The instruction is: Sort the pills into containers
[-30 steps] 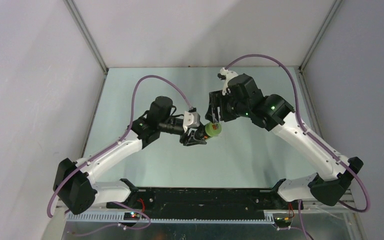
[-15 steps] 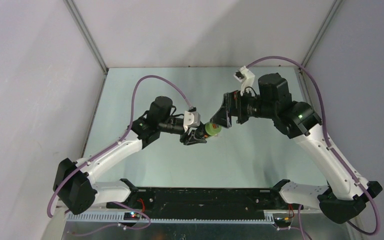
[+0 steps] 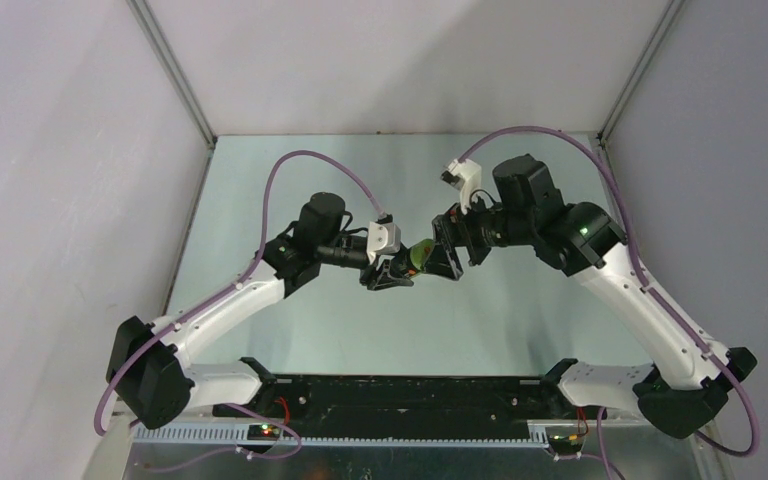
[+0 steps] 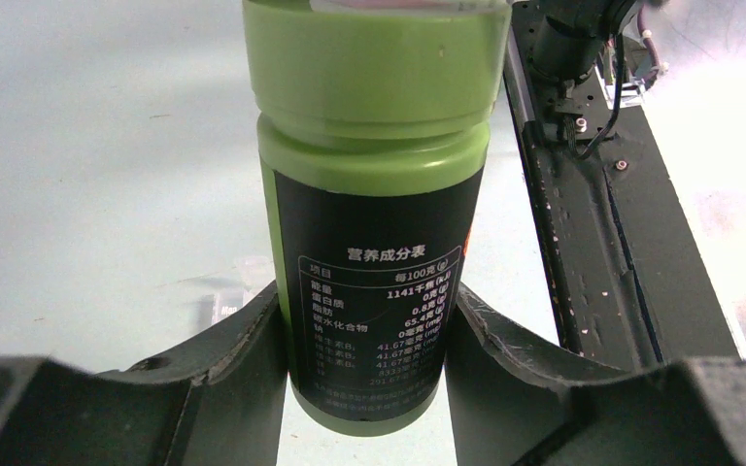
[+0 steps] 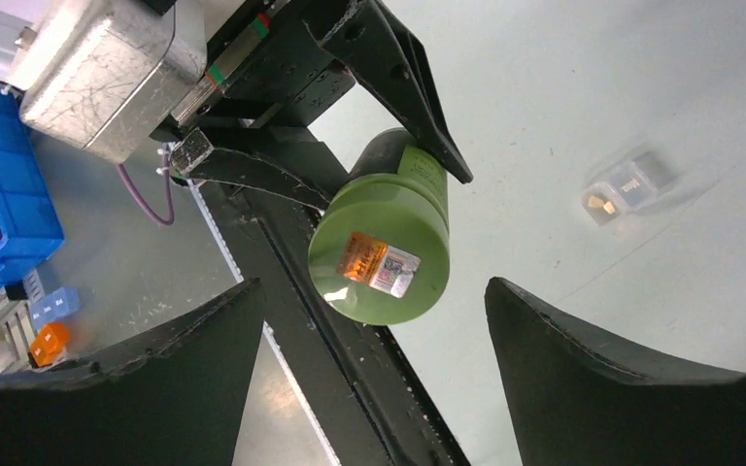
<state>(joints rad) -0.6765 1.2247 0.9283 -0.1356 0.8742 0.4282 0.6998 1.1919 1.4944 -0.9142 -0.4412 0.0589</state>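
My left gripper (image 3: pixel 398 270) is shut on the green bottle (image 3: pixel 421 256) and holds it above the table. In the left wrist view the fingers clamp the bottle's (image 4: pixel 374 243) black-labelled lower body, gripper (image 4: pixel 367 301). My right gripper (image 3: pixel 447 258) is open, facing the bottle's cap end. In the right wrist view the green cap (image 5: pixel 381 262) sits between and just beyond its spread fingers, gripper (image 5: pixel 374 291). The clear two-compartment container (image 5: pixel 627 187) lies on the table, with a small orange pill (image 5: pixel 597 204) in one compartment. The container also shows faintly in the left wrist view (image 4: pixel 228 306).
The black base rail (image 4: pixel 593 243) runs along the table's near edge. Blue bins (image 5: pixel 0 194) stand beyond the table. Grey enclosure walls (image 3: pixel 80 150) close the left, right and back sides.
My right arm swung and turned its gripper to a slant, then moved it left and nearer until it faces the bottle's cap. The left arm and bottle stayed still.
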